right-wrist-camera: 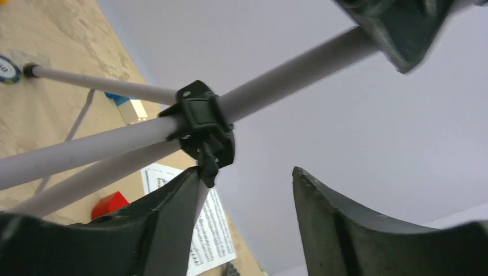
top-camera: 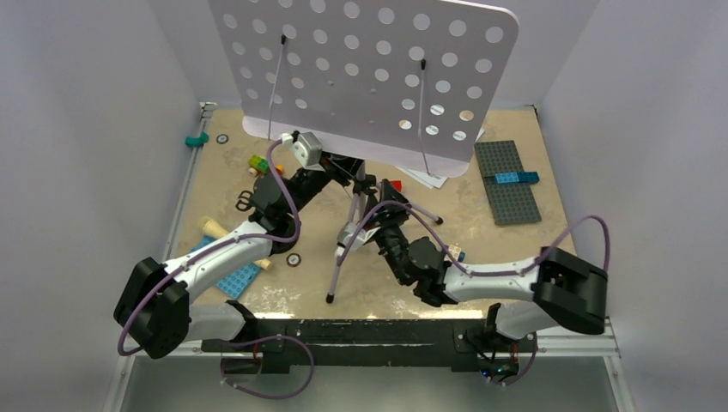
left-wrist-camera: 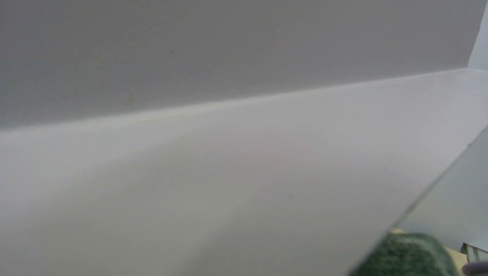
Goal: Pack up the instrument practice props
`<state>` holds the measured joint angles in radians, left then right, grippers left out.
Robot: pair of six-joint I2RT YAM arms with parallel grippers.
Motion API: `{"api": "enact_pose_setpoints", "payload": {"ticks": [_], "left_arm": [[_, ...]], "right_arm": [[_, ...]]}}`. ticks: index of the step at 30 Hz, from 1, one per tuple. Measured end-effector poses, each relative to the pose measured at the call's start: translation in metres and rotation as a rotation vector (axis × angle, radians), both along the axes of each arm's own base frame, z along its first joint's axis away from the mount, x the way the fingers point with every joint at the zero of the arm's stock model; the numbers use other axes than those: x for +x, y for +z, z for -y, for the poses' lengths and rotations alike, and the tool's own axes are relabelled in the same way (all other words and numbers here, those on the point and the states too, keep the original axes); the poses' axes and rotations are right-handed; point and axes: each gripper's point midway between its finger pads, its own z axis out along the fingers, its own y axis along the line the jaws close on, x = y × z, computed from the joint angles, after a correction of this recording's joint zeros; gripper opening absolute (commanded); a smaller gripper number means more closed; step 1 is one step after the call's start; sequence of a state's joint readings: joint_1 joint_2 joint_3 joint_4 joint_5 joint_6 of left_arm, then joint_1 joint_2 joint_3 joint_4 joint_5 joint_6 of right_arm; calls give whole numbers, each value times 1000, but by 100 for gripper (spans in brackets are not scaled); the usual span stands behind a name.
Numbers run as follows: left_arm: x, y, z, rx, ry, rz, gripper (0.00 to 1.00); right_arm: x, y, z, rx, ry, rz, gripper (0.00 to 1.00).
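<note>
The lilac perforated music stand (top-camera: 360,69) stands mid-table on its tripod legs (top-camera: 342,249), and its wide desk hides the far table. Under the desk, my left gripper (top-camera: 346,166) is shut on the stand's pole. One of its dark fingers (right-wrist-camera: 397,29) lies against the pole (right-wrist-camera: 288,69). The left wrist view shows mostly a blurred lilac surface. My right gripper (right-wrist-camera: 246,172) is open beside the black leg hub (right-wrist-camera: 201,123), nothing between its jaws. White sheet-music pages (right-wrist-camera: 216,236) lie on the table behind the stand. A cream-yellow microphone (top-camera: 209,227) pokes out beside the left arm.
A grey studded plate (top-camera: 506,193) with a blue brick (top-camera: 515,178) lies at the right. A blue plate (top-camera: 236,279) sits under the left arm. Coloured bricks (top-camera: 257,163) and a teal piece (top-camera: 197,139) are at the back left. A red brick (right-wrist-camera: 109,204) lies near the tripod.
</note>
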<state>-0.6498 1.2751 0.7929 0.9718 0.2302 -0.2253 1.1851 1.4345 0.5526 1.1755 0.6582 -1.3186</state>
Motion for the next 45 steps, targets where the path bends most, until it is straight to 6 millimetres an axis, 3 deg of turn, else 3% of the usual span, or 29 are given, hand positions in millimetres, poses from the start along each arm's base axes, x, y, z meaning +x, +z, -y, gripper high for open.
{"api": "enact_pose_setpoints", "payload": {"ticks": [3, 5, 6, 9, 13, 20, 26, 29, 36, 45], "left_arm": [[0, -2, 1, 6, -2, -5, 0], [0, -2, 1, 7, -2, -7, 0], [0, -2, 1, 7, -2, -7, 0], [0, -2, 1, 7, -2, -7, 0], [0, -2, 1, 7, -2, -8, 0], [-1, -6, -1, 8, 3, -11, 0], [-3, -10, -5, 3, 17, -8, 0], [-5, -12, -8, -8, 29, -1, 0], [-9, -13, -10, -33, 66, 16, 0], [-25, -15, 2, -35, 38, 16, 0]], "right_arm": [[-10, 17, 12, 131, 3, -110, 83], [-21, 34, 20, 256, 53, -211, 84], [-31, 52, 29, 371, 103, -275, 84], [-47, 67, 38, 519, 193, -374, 84], [-72, 46, 39, 639, 304, -587, 84], [-109, -47, 24, 690, 344, -989, 84], [-125, -64, 15, 857, 361, -1177, 91], [-117, -60, 17, 998, 355, -1268, 93], [-57, -46, 46, 1365, 271, -1384, 93], [-36, -10, -4, 1404, 420, -1673, 86]]}}
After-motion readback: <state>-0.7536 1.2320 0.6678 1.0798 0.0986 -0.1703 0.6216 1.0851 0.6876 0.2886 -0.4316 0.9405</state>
